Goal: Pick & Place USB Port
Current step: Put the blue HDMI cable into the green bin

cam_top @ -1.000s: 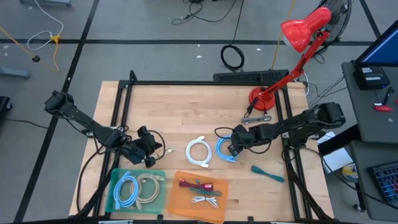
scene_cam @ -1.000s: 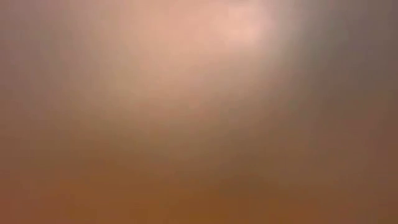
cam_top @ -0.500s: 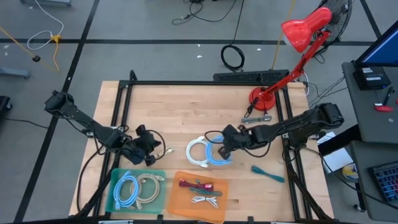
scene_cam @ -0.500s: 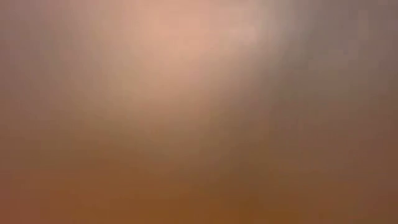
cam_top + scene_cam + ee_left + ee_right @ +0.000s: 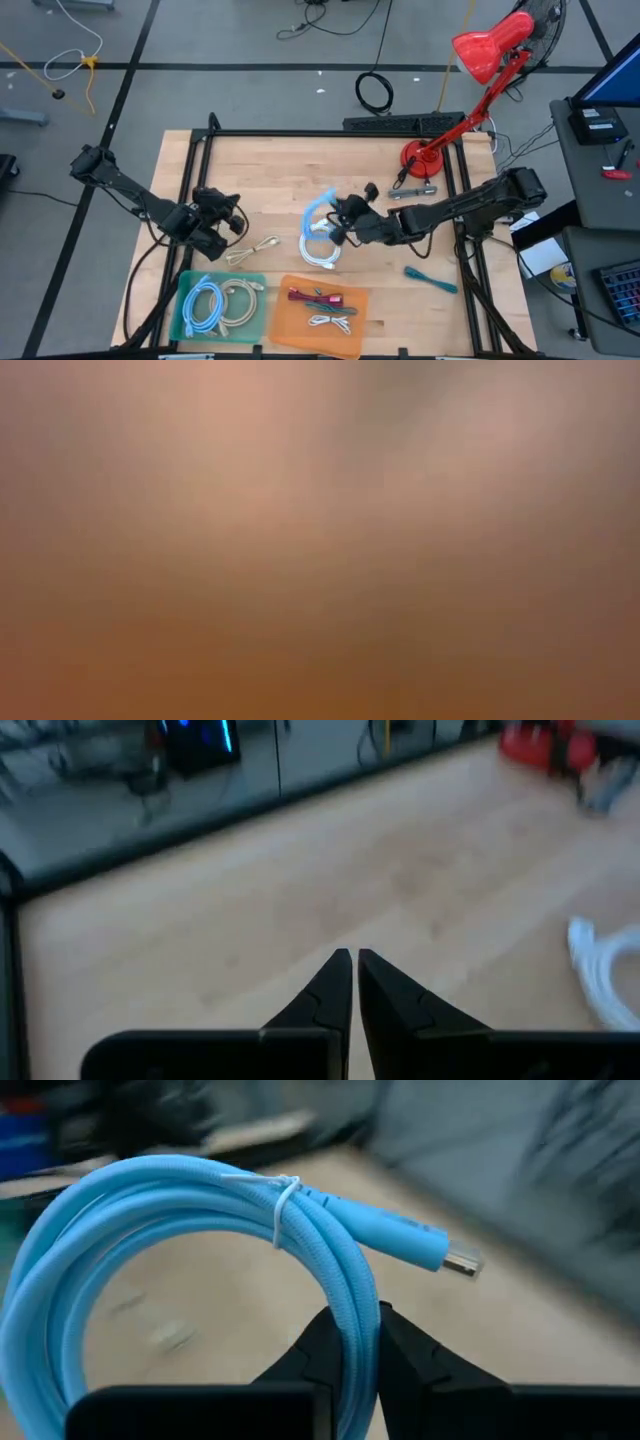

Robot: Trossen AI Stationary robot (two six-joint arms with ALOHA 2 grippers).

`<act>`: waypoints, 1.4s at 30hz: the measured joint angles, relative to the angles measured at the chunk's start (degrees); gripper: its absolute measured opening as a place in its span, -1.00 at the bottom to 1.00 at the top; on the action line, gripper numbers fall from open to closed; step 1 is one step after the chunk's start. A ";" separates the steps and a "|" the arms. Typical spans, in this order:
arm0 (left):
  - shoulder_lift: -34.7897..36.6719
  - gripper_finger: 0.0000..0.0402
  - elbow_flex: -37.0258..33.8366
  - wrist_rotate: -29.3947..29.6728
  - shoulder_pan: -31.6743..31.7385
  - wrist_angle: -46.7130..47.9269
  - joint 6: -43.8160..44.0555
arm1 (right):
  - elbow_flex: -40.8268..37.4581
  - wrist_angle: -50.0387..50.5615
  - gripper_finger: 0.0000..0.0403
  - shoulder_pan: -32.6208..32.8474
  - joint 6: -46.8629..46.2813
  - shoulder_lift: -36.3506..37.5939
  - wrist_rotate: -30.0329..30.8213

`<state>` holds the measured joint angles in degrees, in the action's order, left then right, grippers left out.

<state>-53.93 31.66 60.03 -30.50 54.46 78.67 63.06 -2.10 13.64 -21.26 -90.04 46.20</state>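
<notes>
Right claw [image 5: 335, 226] is clamping the blue cable coil [image 5: 190, 1250] above the table [image 5: 290, 170]; green tray [image 5: 222, 303] is lying leftward, nearer the shut, empty left claw [image 5: 228, 212].

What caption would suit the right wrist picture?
Right gripper shut on a coiled blue USB cable, lifted clear of the wooden table.

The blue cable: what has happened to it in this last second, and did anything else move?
The right gripper closed its jaws on the blue cable, lifted it off the table and carried it leftward over the white cable. The left gripper, jaws shut and empty, drew back, leaving a beige cable on the wood. The green tray, orange tray and red lamp stayed put.
</notes>
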 joint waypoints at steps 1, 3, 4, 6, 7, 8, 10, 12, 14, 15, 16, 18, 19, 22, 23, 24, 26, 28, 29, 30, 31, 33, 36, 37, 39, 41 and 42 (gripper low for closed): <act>0.33 -0.88 0.00 2.14 0.00 -0.60 -0.81 | -0.01 -4.65 -0.86 -0.35 4.71 -1.10 3.89; 0.60 -0.88 0.00 7.16 0.00 -2.79 -4.88 | 0.01 -15.15 -0.86 -1.38 14.25 -3.33 9.25; 0.61 -0.88 0.00 9.96 0.00 -4.36 -7.68 | 0.01 -20.83 -0.86 -1.98 19.51 -4.55 10.93; 0.56 -0.88 0.00 15.70 0.00 -8.99 -15.41 | 0.03 -33.18 -0.86 -3.61 28.93 -7.36 11.84; 0.40 -0.88 0.00 18.46 0.00 -11.97 -20.18 | 0.03 -39.05 -0.86 -4.33 33.43 -8.85 12.32; 0.02 -0.88 0.03 21.26 0.02 -15.83 -25.54 | 0.03 -44.83 -0.86 -5.19 38.04 -10.46 12.34; -1.03 -0.88 0.04 25.91 0.11 -24.33 -37.34 | 0.08 -56.05 -0.86 -6.99 45.86 -13.60 12.20; -2.76 -0.88 0.06 29.68 0.11 -34.92 -50.23 | 1.12 -64.76 -0.86 -8.72 52.46 -16.61 12.25; -5.15 -0.88 0.04 30.06 0.39 -44.94 -62.33 | 3.23 -70.14 -0.86 -10.23 57.15 -19.46 12.24; -6.38 -0.88 0.04 30.06 1.01 -49.92 -68.10 | 4.66 -71.72 -0.86 -10.98 59.09 -20.75 11.41; -7.70 -0.88 0.05 30.07 1.81 -54.23 -72.59 | 6.16 -72.02 -0.86 -11.63 60.57 -21.99 10.22; -11.03 -0.88 0.07 29.94 3.10 -62.03 -79.38 | 9.77 -70.81 -0.86 -12.30 61.47 -24.30 9.11; -12.70 -0.88 0.04 29.14 3.66 -64.89 -82.06 | 11.20 -69.44 -0.86 -12.31 61.49 -25.13 9.02; -17.33 -0.88 0.04 26.53 4.82 -74.20 -89.21 | 15.40 -64.91 -0.86 -11.58 61.86 -28.03 6.71; -18.82 -0.88 0.04 26.36 4.95 -76.77 -91.36 | 16.19 -64.51 -0.86 -11.14 62.89 -28.78 6.82; -20.27 -0.88 0.04 26.44 5.03 -78.80 -93.03 | 16.97 -64.58 -0.86 -10.74 64.02 -29.55 7.57; -22.71 -0.88 0.04 27.63 4.93 -82.39 -95.29 | 18.27 -65.63 -0.86 -10.28 66.46 -30.87 7.90; -24.16 -0.88 0.04 28.67 4.96 -85.01 -96.21 | 18.43 -66.40 -0.86 -9.90 68.25 -30.93 7.79; -24.71 -0.88 0.04 29.35 4.98 -85.67 -96.30 | 18.43 -66.52 -0.86 -9.72 68.31 -30.93 7.76; -25.08 -0.88 0.04 29.78 5.06 -85.88 -96.26 | 18.43 -66.52 -0.86 -9.48 68.13 -30.93 7.77; -25.24 -0.88 0.04 30.10 5.09 -85.90 -96.21 | 18.43 -66.51 -0.86 -9.25 67.87 -30.93 7.65; -25.27 -0.88 0.04 30.29 5.04 -86.03 -96.24 | 18.43 -66.54 -0.86 -8.76 67.75 -30.93 7.35; -25.14 -0.88 0.04 30.34 5.16 -86.15 -96.15 | 18.43 -66.72 -0.86 -8.38 68.45 -30.91 7.27; -25.14 -0.88 0.04 30.32 5.14 -86.30 -96.15 | 18.44 -66.70 -0.86 -8.38 68.80 -30.91 7.30; -25.14 -0.85 0.04 30.02 5.16 -87.59 -96.60 | 18.46 -66.95 -0.86 -8.43 70.03 -30.91 7.92; -25.14 -0.77 0.04 29.47 4.35 -88.34 -96.57 | 18.57 -67.14 -0.86 -8.67 71.62 -30.87 9.23; -25.14 -0.71 0.04 29.28 3.66 -88.70 -96.43 | 18.57 -67.14 -0.86 -8.83 72.13 -30.87 9.96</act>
<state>-79.07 31.70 89.31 -26.84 -34.24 -17.76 81.62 -69.23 4.81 50.87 -120.90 56.17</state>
